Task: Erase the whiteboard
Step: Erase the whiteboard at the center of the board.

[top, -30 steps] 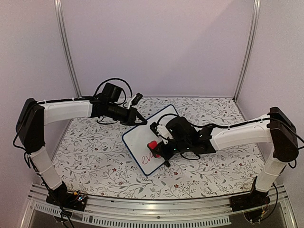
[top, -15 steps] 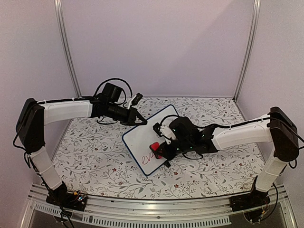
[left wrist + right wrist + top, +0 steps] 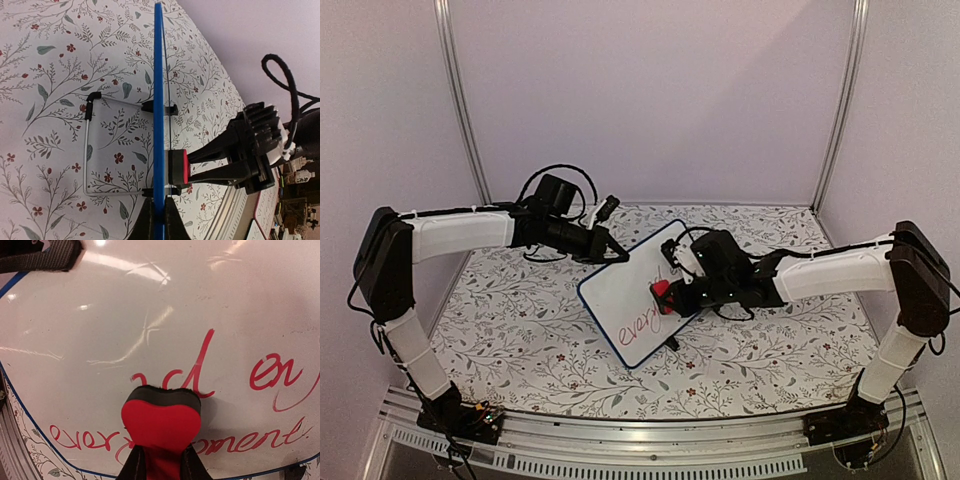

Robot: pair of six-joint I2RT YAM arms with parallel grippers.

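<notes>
Left fingers pinch the board at 11 o'clock; right fingers clamp the eraser. Hard pressing could wrench the board loose.

Table covering in white with grey-green leaf sprigs and small red flowers, plain pale lilac back wall, two slanted aluminium posts at its corners, ribbed metal rail along the near edge.

The table is covered with a pale cloth printed with leafy sprigs and small red flowers. Near its middle a whiteboard is propped at a slant, and a wire stand is seen behind it.
</notes>
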